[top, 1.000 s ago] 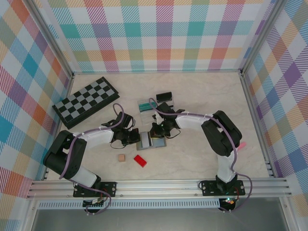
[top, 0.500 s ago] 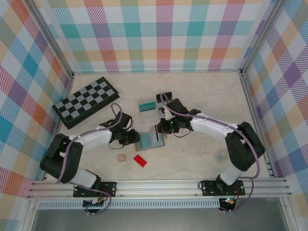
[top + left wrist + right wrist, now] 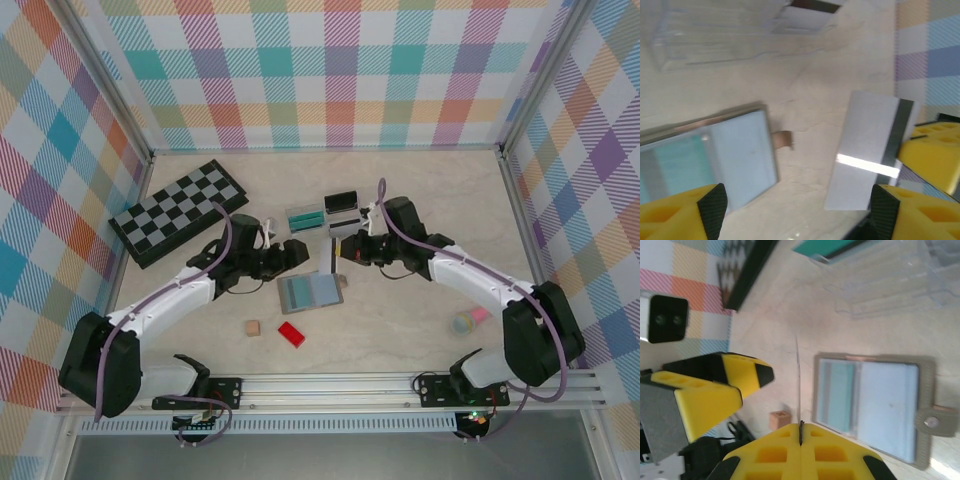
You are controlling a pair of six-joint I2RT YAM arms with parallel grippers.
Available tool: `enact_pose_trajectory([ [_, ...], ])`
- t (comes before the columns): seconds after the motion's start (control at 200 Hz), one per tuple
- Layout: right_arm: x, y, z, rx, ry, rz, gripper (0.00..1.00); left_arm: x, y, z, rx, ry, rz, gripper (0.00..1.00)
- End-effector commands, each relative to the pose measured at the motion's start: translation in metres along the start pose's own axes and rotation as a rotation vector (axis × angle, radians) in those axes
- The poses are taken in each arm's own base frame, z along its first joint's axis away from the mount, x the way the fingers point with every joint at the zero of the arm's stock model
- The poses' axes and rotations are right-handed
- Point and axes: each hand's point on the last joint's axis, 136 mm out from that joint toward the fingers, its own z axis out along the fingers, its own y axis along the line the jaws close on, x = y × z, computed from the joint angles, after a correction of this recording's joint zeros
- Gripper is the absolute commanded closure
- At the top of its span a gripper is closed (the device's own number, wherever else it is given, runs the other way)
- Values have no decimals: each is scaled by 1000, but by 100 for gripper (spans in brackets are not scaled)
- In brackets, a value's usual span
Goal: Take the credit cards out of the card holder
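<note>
The card holder (image 3: 310,292) lies open on the table, two blue-grey panels up (image 3: 715,155) (image 3: 875,405). A silver-grey credit card with a dark stripe (image 3: 327,254) (image 3: 870,150) hangs just behind the holder. My right gripper (image 3: 342,250) (image 3: 801,427) is shut on it, and the right wrist view catches it edge-on (image 3: 799,380). My left gripper (image 3: 296,252) (image 3: 797,215) stands open to the left of that card, above the holder's back edge, with nothing between its fingers. A black card (image 3: 341,201) and a clear-teal card (image 3: 305,218) lie farther back.
A black-and-grey chessboard (image 3: 180,212) lies at the back left. A red block (image 3: 291,333) and a small wooden cube (image 3: 252,327) sit near the front. A clear case (image 3: 715,40) lies behind the holder. Small teal and pink items (image 3: 465,322) rest at the front right.
My right gripper drew the silver card out of the holder and carried it back and right. My left gripper let go of the holder, opened and lifted away.
</note>
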Motion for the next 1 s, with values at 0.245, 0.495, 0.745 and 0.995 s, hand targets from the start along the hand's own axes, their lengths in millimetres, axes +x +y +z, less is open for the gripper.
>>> enact_pose_trajectory([
  [0.245, -13, 43, -17, -231, -34, 18, 100, 1, -53, -2, 303, 71, -41, 25],
  [0.495, -12, 44, -17, -283, -20, 54, 100, 2, -64, -4, 387, 83, -37, 48],
  [0.745, -12, 45, -19, -294, -15, 61, 100, -1, -66, -2, 407, 76, -53, 70],
  [0.995, -6, 28, -18, -201, -17, 61, 90, -2, -61, -1, 385, 66, -50, 98],
])
